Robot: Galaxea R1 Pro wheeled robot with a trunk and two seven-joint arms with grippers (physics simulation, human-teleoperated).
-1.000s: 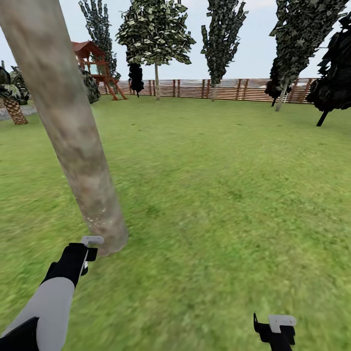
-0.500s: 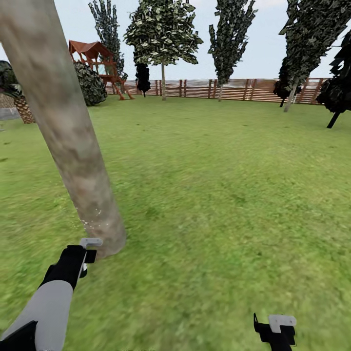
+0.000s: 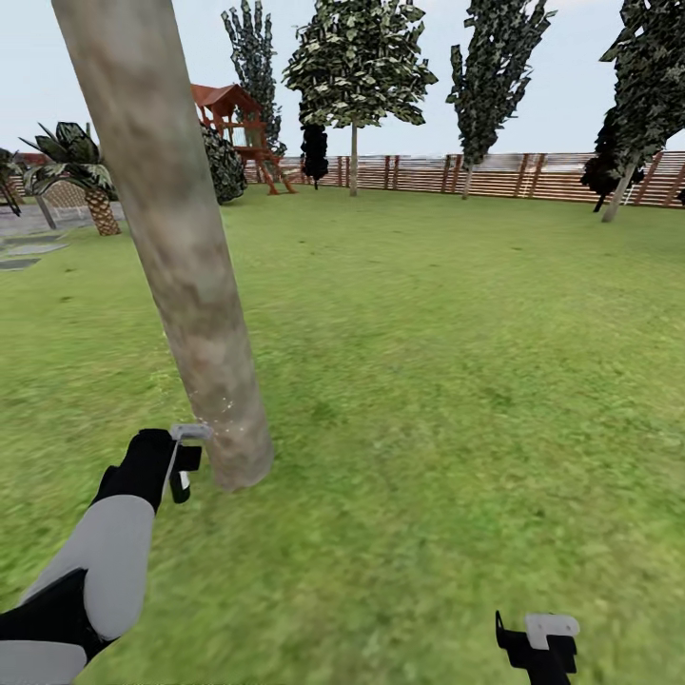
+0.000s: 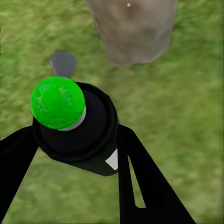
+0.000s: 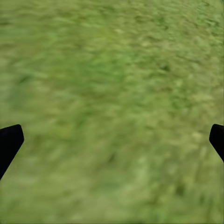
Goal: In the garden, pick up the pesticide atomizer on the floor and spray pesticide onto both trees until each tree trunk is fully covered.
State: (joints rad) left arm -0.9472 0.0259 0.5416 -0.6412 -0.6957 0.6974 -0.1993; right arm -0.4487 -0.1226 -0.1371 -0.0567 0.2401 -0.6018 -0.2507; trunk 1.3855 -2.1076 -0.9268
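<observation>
We hold the pesticide atomizer [image 4: 77,133] right by the tree trunk [image 3: 181,257].

Our left gripper [image 4: 74,154] squeezes it; its green top shows from the left wrist. Our right gripper [image 5: 112,140] is spread wide over grass [image 3: 457,381].

The head camera looks forward and down across the lawn [image 3: 428,381], the tree trunk [image 3: 181,247] at ten o'clock. The left wrist camera shares that trunk's base, close; the right wrist camera faces blurred, probably near, grass.
</observation>
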